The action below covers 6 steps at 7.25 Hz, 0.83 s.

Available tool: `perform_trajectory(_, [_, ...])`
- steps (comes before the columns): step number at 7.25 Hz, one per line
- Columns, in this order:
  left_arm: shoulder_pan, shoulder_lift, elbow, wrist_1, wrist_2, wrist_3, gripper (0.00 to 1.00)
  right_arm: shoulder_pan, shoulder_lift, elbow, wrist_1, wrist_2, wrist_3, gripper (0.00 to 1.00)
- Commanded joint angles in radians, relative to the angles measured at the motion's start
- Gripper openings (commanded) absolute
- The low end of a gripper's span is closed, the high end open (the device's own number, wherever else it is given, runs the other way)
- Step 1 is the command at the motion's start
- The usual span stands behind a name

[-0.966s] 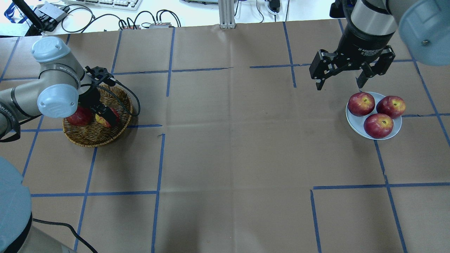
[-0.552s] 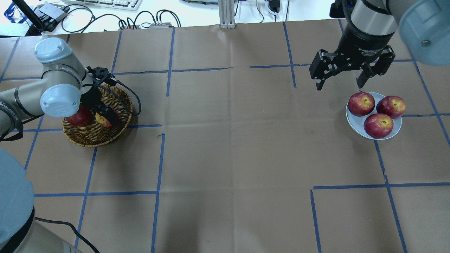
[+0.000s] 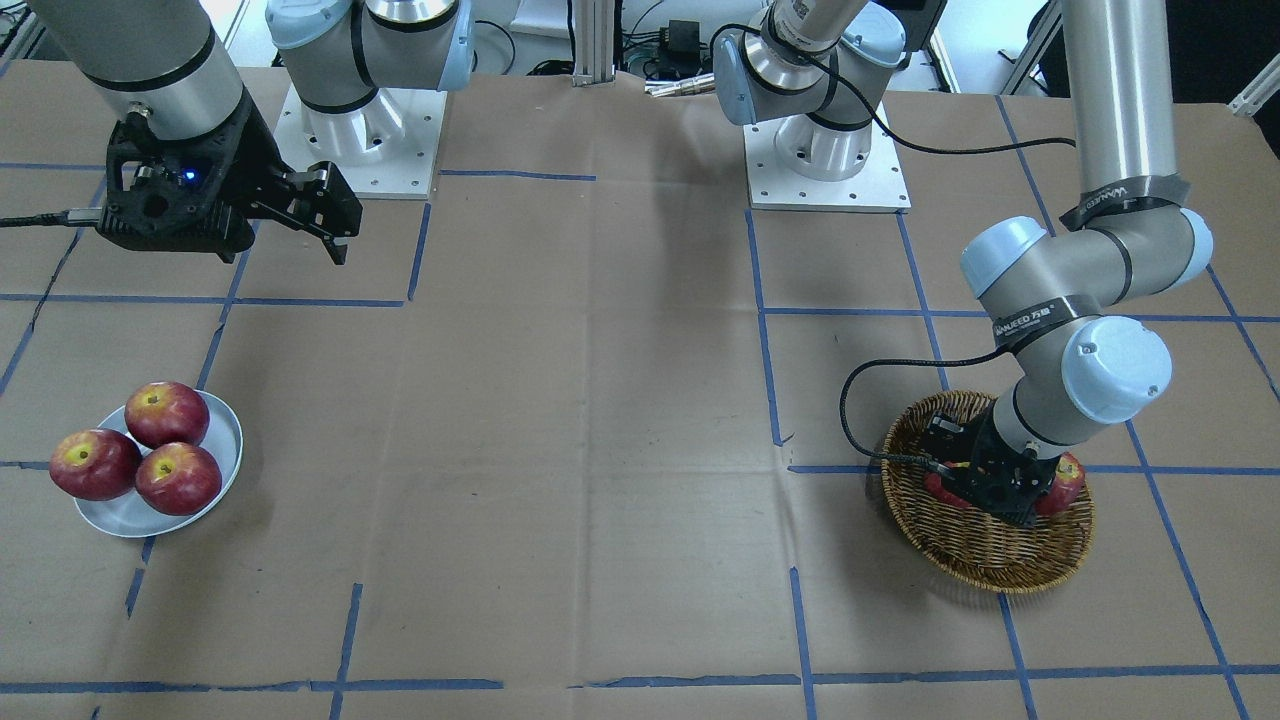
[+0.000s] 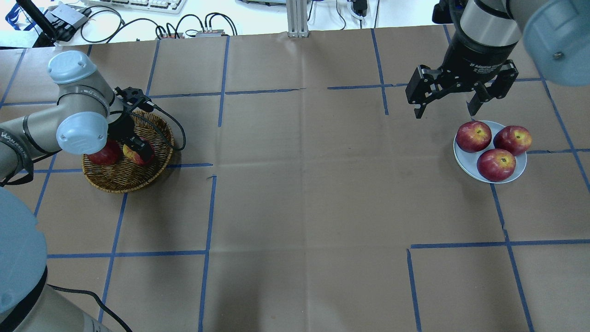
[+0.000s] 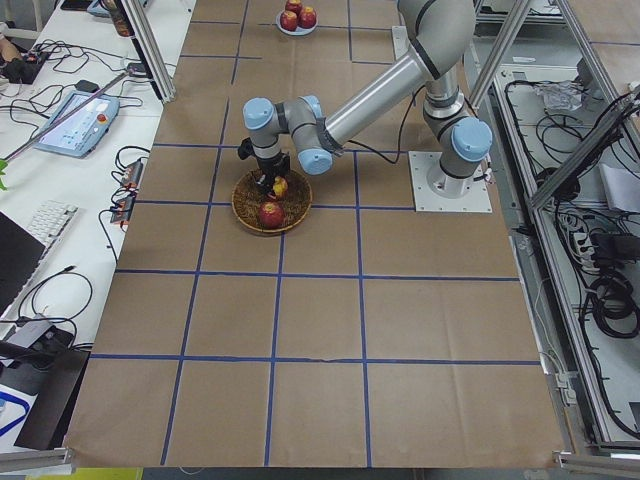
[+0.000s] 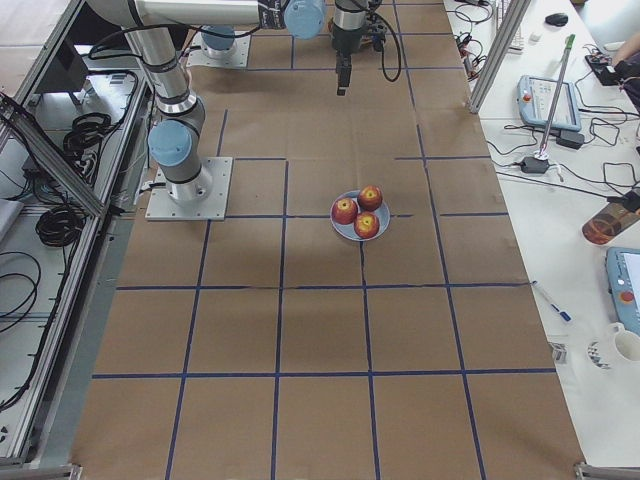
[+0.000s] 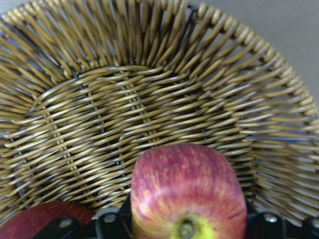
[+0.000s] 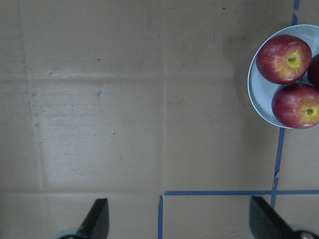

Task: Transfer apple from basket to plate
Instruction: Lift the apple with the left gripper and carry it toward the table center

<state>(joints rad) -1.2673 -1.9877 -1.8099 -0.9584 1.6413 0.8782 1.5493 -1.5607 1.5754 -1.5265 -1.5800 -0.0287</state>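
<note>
The pale streaked apple [image 4: 132,156] with a yellow stem patch lies in the wicker basket [image 4: 124,182] at the table's left. My left gripper [image 4: 136,152] is down in the basket, its fingers pressed against both sides of the apple, as the left wrist view [image 7: 187,194] shows. The apple still rests low in the basket [image 7: 149,99]. A darker red apple [image 4: 103,154] lies beside it. The pale plate [image 4: 463,159] at the far right holds three red apples. My right gripper [image 4: 444,113] hangs open and empty just behind the plate.
The three apples [image 4: 474,136] [image 4: 512,139] [image 4: 496,164] fill most of the plate. The left gripper's cable loops over the basket's rim [image 4: 177,138]. Brown paper with blue tape lines [image 4: 212,207] covers the table between the basket and the plate.
My left arm has shifted slightly and its gripper has sunk lower into the basket around the pale apple. The right arm has not moved.
</note>
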Motion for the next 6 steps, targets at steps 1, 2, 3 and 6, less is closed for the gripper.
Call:
perform_trajectory(1, [-0.033, 0.093, 0.0, -0.019, -0.002, -0.132, 0.36, 0.0, 0.001, 0.0, 0.0, 0.0, 0.0, 1.0])
perform_trajectory(2, [-0.128, 0.136, 0.003, -0.057, -0.03, -0.306, 0.36, 0.0, 0.001, 0.0, 0.0, 0.0, 0.0, 1.0])
perform_trajectory(3, [-0.241, 0.141, 0.017, -0.06, -0.032, -0.472, 0.36, 0.0, 0.001, 0.0, 0.0, 0.0, 0.0, 1.0])
perform_trajectory(6, [-0.53, 0.036, 0.162, -0.112, -0.035, -0.906, 0.37, 0.0, 0.001, 0.0, 0.0, 0.0, 0.0, 1.0])
